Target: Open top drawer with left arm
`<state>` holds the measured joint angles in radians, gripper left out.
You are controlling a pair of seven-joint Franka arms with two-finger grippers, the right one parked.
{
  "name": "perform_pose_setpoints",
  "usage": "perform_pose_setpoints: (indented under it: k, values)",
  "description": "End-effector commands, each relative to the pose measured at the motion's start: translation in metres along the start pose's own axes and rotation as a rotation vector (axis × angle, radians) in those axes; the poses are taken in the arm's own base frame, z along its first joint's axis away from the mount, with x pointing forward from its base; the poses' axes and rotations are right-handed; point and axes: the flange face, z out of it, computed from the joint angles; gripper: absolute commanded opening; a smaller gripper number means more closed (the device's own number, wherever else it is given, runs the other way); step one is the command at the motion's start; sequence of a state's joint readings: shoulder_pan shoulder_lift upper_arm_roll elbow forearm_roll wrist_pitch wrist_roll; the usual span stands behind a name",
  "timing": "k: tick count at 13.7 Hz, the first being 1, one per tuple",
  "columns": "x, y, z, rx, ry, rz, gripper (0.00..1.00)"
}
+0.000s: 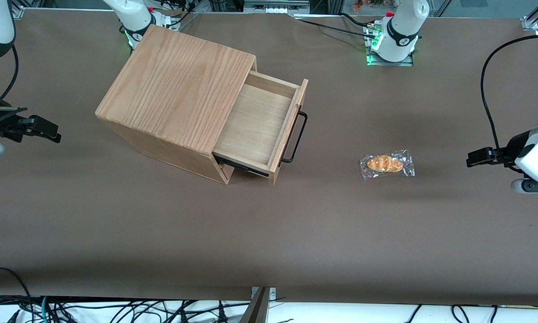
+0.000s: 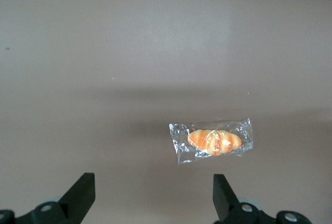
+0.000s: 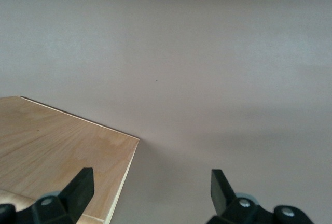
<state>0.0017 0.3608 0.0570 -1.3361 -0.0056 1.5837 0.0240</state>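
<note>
Brown matting covers the table (image 1: 385, 233), and on it stands the oak-grain cabinet (image 1: 175, 85) toward the parked arm's end. Its top drawer (image 1: 258, 125) is pulled well out, the black handle (image 1: 296, 137) free. Well apart, at the working arm's end, the left arm's gripper (image 1: 477, 158) hangs above the table — fingers (image 2: 80, 195) spread wide, grasping nothing — with a wrapped bread roll (image 2: 212, 141) lying between it and the drawer.

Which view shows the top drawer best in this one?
The front view: the top drawer is pulled well out of the cabinet, its black handle and bare inside visible. The left wrist view shows only the wrapped bread roll beyond the open gripper fingers; the right wrist view shows just the cabinet top.
</note>
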Motion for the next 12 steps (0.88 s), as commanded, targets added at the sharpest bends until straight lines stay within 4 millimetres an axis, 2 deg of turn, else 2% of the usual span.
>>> perform_pose_setpoints:
  k: [1,12]
  values:
    - [-0.009,0.000,-0.003,-0.025,-0.032,0.019,1.00]
    - [-0.021,0.004,-0.013,-0.029,-0.079,0.025,1.00]
